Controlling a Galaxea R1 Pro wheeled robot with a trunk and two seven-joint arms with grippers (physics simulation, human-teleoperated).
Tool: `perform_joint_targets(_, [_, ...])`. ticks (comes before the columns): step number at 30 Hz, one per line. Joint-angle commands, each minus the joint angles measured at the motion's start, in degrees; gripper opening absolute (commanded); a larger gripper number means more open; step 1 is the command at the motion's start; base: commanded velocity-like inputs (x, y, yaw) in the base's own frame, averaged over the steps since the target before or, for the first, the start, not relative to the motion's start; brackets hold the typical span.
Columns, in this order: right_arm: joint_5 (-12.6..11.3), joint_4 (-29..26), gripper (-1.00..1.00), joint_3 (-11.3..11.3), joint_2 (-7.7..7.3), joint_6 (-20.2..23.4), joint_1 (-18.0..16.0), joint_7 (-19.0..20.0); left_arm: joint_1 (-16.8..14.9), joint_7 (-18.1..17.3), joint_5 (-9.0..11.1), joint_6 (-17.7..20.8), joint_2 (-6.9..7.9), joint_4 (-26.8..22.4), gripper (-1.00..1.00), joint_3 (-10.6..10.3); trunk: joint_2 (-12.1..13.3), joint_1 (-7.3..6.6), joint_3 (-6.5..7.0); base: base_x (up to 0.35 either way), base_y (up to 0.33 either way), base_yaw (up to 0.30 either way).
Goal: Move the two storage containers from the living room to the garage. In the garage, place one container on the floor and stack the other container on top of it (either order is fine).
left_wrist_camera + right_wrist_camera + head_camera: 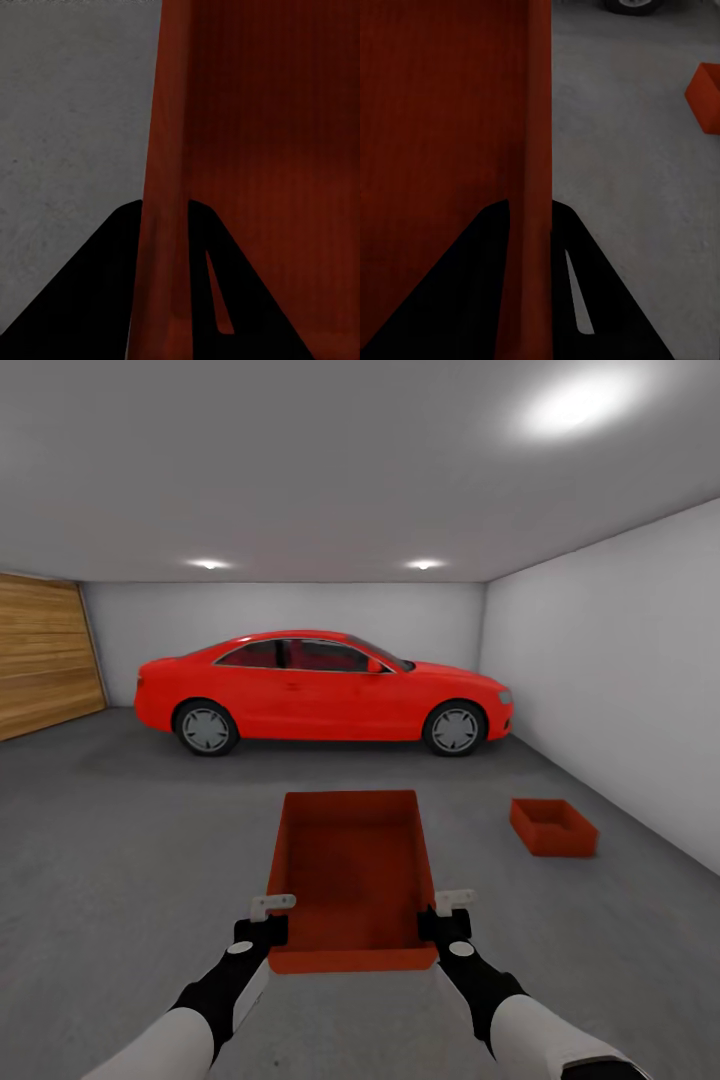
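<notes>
Ahead, red car, second container

A red two-door car stands side-on across the far end of the room, its nose toward the right-hand white wall and its tail toward a slatted wooden door at the left; both grey-spoked wheels on the near side are visible, as are its dark tinted windows. Behind it runs a plain white back wall, and three ceiling lights glow in the pale grey ceiling, one large and near, two smaller ones further back. Part of one car wheel also shows in the right wrist view.
</notes>
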Motion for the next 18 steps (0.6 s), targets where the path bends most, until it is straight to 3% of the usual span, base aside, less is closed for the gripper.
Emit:
perform_joint_targets(1, [-0.1,0.2,-1.00,-0.5,-0.38,-0.1,0.0,-0.5,-0.1,0.9,-0.8,-2.9,2.15,-0.4,-1.00,0.8,-0.1,0.04,-0.09,0.322,0.000,0.000])
perform_joint_targets(18, [-0.1,0.2,-1.00,-0.5,-0.53,-0.1,0.0,-0.5,-0.1,0.9,-0.8,-2.9,2.14,-0.4,-1.00,0.8,-0.1,0.04,-0.09,0.321,0.000,0.000])
